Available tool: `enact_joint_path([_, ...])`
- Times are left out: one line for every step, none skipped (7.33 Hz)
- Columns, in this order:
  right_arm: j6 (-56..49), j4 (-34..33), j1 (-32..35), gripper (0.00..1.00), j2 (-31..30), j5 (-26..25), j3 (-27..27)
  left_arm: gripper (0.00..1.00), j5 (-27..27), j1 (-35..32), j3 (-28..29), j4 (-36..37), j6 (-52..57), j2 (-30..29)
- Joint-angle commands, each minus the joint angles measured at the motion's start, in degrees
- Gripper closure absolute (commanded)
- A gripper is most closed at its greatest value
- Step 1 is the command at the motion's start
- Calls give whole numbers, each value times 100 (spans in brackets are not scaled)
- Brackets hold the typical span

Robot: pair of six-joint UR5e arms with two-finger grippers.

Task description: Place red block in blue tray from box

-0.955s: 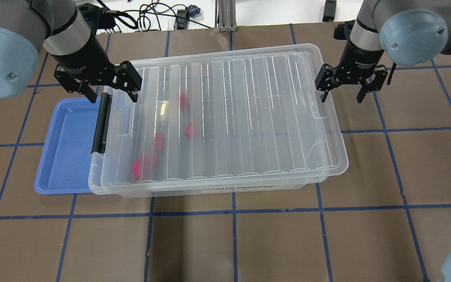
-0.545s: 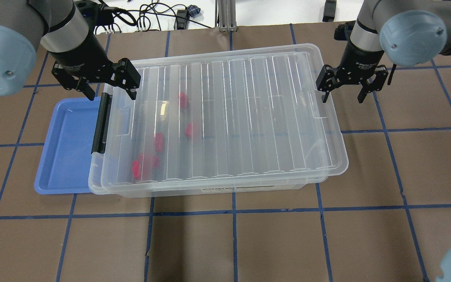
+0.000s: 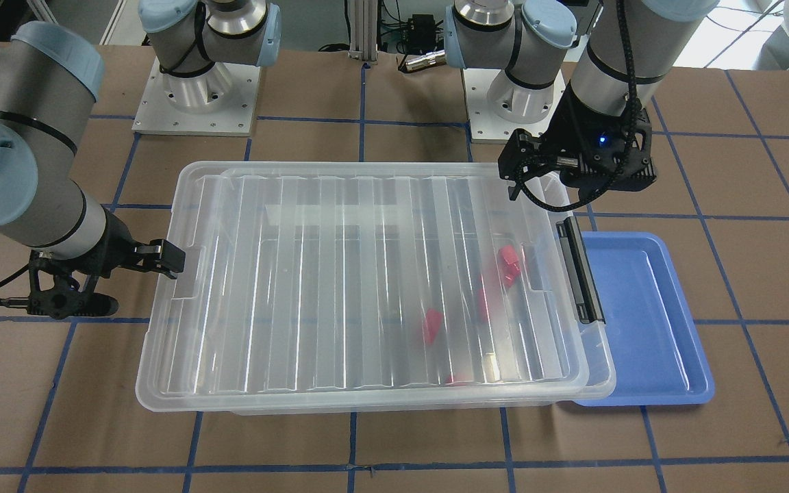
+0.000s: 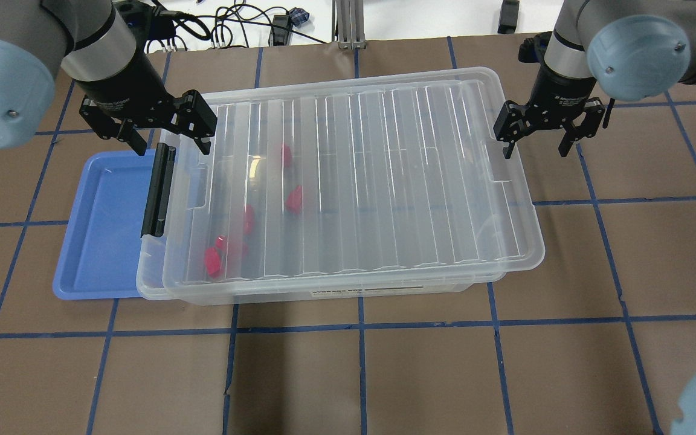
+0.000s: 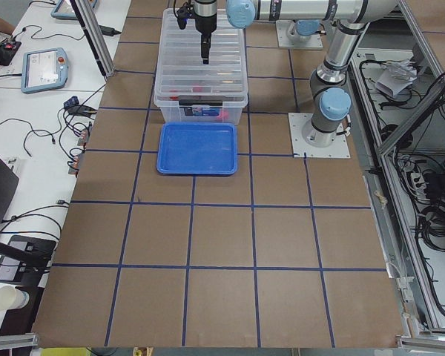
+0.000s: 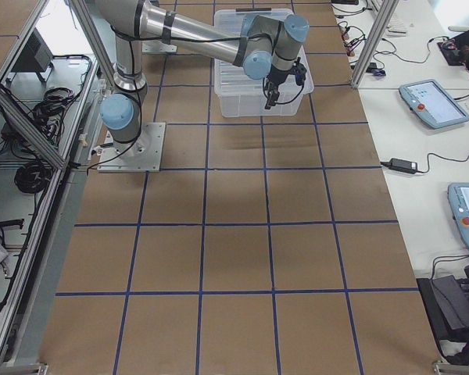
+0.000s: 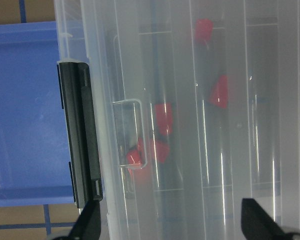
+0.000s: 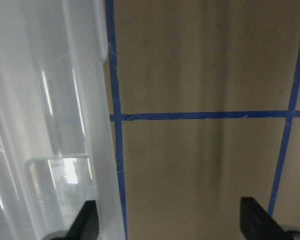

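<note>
The clear box (image 4: 336,292) stands mid-table with its ribbed lid (image 4: 384,181) on it, sitting slightly off toward the right. Several red blocks (image 4: 294,199) lie inside near the left end; they also show through the lid in the left wrist view (image 7: 220,92). A black latch bar (image 4: 157,190) is on the left end. The blue tray (image 4: 100,223) lies empty at the left, close beside the box. My left gripper (image 4: 171,146) is open above the far left corner by the latch. My right gripper (image 4: 535,151) is open and straddles the lid's right rim (image 8: 97,100).
Brown table with blue tape grid lines (image 4: 360,326). Cables (image 4: 227,27) and an aluminium post (image 4: 348,24) lie beyond the far edge. Both arm bases (image 3: 196,89) stand behind the box in the front-facing view. Bare table shows in front of the box.
The lid has slid a little to the right on the box. My right gripper has moved slightly right and away with it. My left gripper has barely moved.
</note>
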Motion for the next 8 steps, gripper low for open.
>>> enact_joint_path([-219, -14, -187, 0, 1, -158, -24, 0, 6, 0, 17, -33, -2, 0])
enact_joint_path([-264, -6, -363, 0, -8, -167, -33, 0, 6, 0, 26, -86, 7, 43])
enact_joint_path([-265, -6, -521, 0, -8, -167, -42, 0, 6, -9, 26, -78, -11, 18])
enact_joint_path([-265, -6, -627, 0, -16, -184, -51, 0, 15, -26, 17, -86, -20, -9])
enact_joint_path([-334, -6, -724, 0, -17, -323, -68, 0, 24, -26, 8, -130, -37, -18])
enact_joint_path([-666, -49, -803, 0, -8, -342, -60, 0, 15, -35, 0, -121, -89, -201])
enact_joint_path([-869, -76, -926, 0, -8, -342, -60, 0, 33, -61, 26, -52, -73, -194])
enact_joint_path([-1019, -76, -1031, 0, -8, -342, -60, 0, 50, -61, 9, -103, -29, -220])
